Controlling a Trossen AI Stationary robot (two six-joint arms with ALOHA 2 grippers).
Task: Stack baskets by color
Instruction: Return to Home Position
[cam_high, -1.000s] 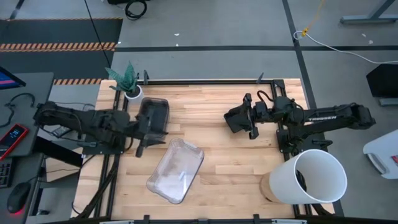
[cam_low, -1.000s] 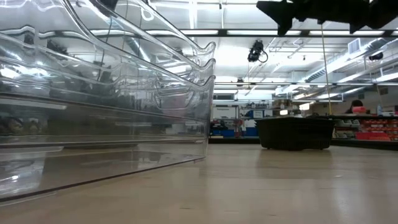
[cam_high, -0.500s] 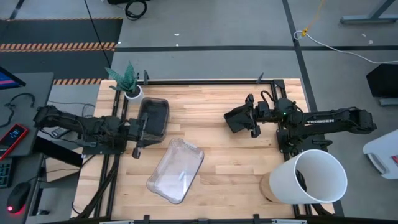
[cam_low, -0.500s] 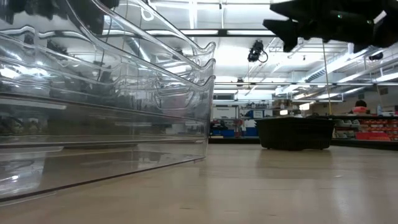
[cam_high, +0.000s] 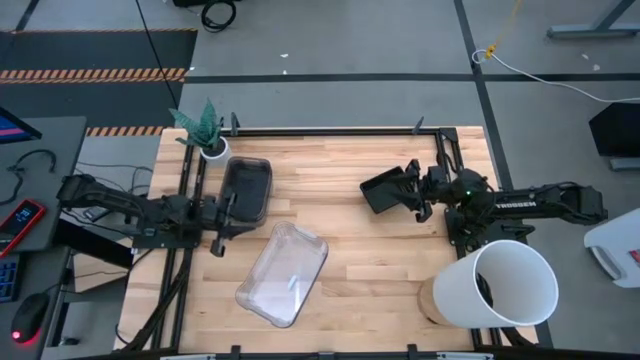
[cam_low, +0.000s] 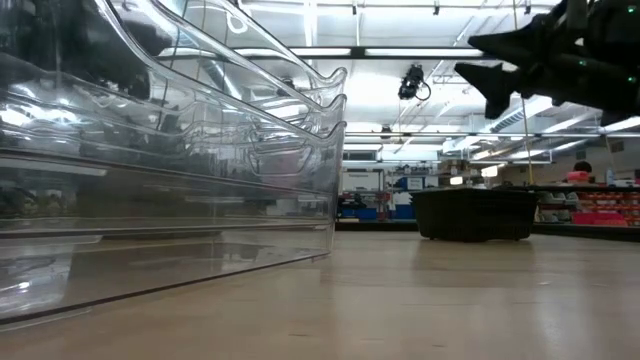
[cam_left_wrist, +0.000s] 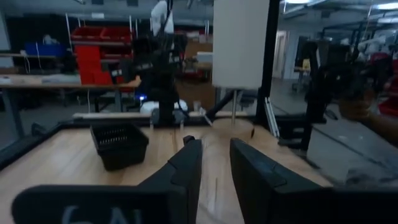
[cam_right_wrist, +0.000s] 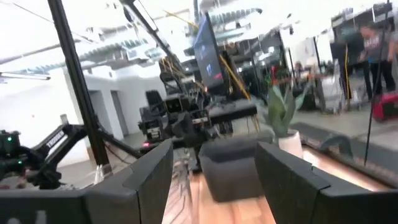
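Observation:
Stacked grey baskets (cam_high: 247, 189) rest on the table at the far left. Nested clear baskets (cam_high: 283, 273) lie on their base in the near middle and fill the left of the low view (cam_low: 170, 180). A black basket (cam_high: 385, 189) sits on the table right of centre (cam_low: 475, 213). My left gripper (cam_high: 225, 220) hovers just left of the grey baskets, pointing level across the table, its fingers (cam_left_wrist: 214, 163) a narrow gap apart with nothing between them. My right gripper (cam_high: 413, 194) hangs partly open (cam_right_wrist: 214, 171) just right of the black basket and above table level (cam_low: 490, 62).
A big white cylinder stands upright on a stand at the near right corner. A small potted plant (cam_high: 208, 135) stands at the far left corner. Bare wood lies between the clear baskets and the black basket, and along the far edge.
My left gripper has drawn back from the grey baskets toward the table's left edge and sunk lower, tipping up to level. My right gripper has moved toward the right edge and come down, rolling a little. The baskets have stayed where they were.

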